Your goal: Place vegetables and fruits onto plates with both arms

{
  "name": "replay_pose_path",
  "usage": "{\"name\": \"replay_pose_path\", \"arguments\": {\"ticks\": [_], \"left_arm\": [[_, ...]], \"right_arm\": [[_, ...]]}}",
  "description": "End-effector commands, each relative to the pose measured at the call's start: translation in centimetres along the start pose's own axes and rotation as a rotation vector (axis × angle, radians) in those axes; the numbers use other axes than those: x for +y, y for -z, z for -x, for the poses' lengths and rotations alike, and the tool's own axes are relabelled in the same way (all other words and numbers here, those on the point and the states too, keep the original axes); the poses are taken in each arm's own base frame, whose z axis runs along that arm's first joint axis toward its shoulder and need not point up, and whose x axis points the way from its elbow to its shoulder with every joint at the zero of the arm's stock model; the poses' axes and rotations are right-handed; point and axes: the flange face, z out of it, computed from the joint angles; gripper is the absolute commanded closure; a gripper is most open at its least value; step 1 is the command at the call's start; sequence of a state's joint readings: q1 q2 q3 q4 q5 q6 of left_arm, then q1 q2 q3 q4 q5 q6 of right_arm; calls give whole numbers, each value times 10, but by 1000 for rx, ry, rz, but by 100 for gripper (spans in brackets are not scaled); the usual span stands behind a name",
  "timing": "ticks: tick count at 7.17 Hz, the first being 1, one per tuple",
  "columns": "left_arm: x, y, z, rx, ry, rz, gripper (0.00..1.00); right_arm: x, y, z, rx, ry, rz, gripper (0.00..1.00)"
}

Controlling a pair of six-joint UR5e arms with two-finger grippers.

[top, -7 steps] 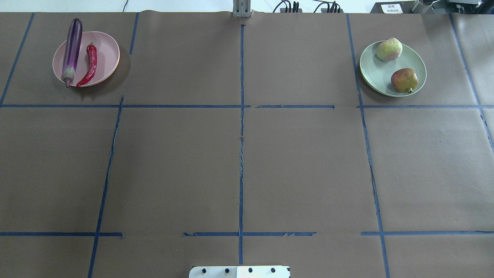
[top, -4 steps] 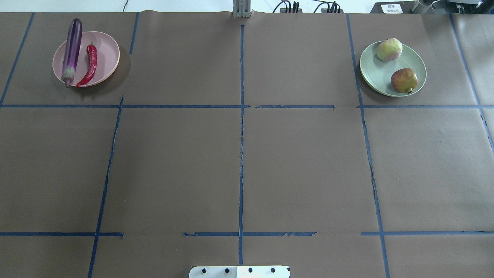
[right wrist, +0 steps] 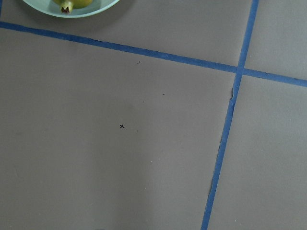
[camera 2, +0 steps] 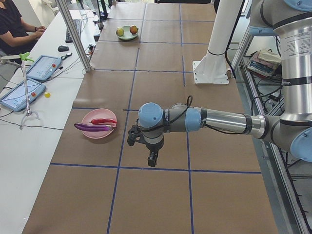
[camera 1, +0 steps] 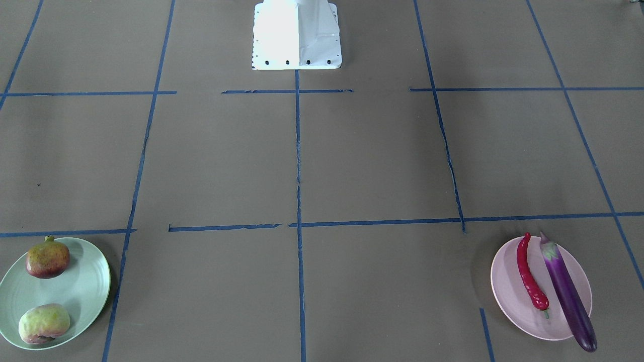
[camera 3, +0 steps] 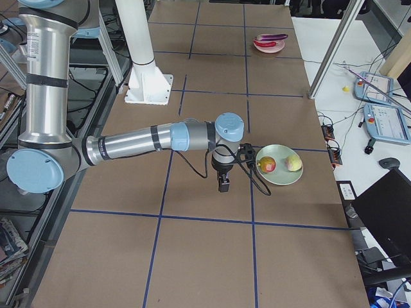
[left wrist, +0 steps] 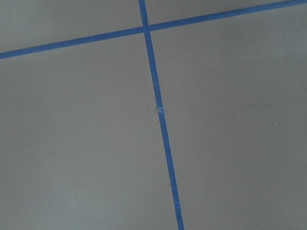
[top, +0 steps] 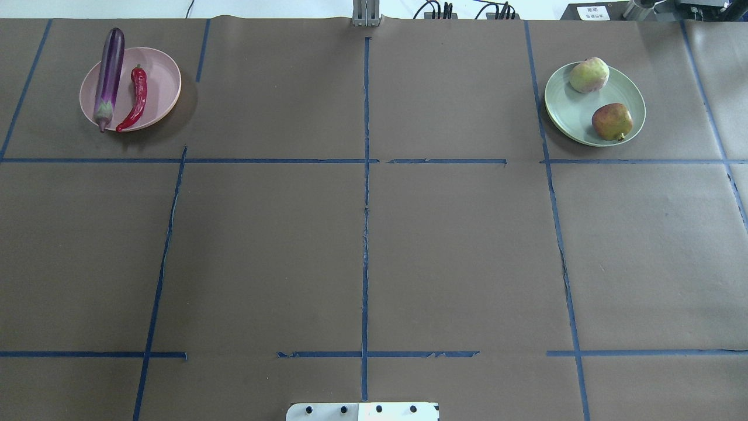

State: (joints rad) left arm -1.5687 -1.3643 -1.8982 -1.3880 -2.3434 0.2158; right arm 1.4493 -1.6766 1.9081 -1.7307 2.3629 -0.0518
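Holding the vegetables: pink plate [top: 160, 88], at the far left corner of the table [top: 263, 251].
Eggplant [top: 109, 73]: lies on the pink plate's left side, long axis running away from the robot, pale cap nearest the robot; the far end overhangs the rim.
Chili [top: 138, 96]: lies just beside the eggplant, roughly parallel to it, its near tip reaching over the rim.
Left gripper [camera 2: 152, 163]: hangs over bare table, fingers pointing down. The pink plate lies beyond it, away from the robot and near. Finger spacing cannot be told from the side view, and its wrist view shows only table and tape.
Right gripper [camera 3: 223, 186]: hangs over bare table just short of the green plate [top: 564, 111], which lies beyond it, away from the robot. Finger spacing cannot be told.
Green plate contents: pale fruit [top: 589, 75] at the far rim, pomegranate [top: 612, 121] at the near right, the two apart.
Nearer arm: left for the pink plate, right for the green plate.
Task state: judged complete, since all four items rest on plates, sorted by kind.
Next move: probably none on the produce; neither gripper appears to carry any of it.
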Motion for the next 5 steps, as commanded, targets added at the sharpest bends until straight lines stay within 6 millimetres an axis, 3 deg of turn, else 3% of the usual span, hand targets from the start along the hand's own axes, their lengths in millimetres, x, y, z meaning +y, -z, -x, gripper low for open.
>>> {"name": "replay_pose_path", "arguments": {"ticks": [1,5], "left_arm": [[6,0,-1,-2,4,3,0],[5,4,-5,-5,-6,-3,0]], "right_arm": [[0,0,1,-3,1,-1,0],[-4,7,8,-3,16,-16,0]]}}
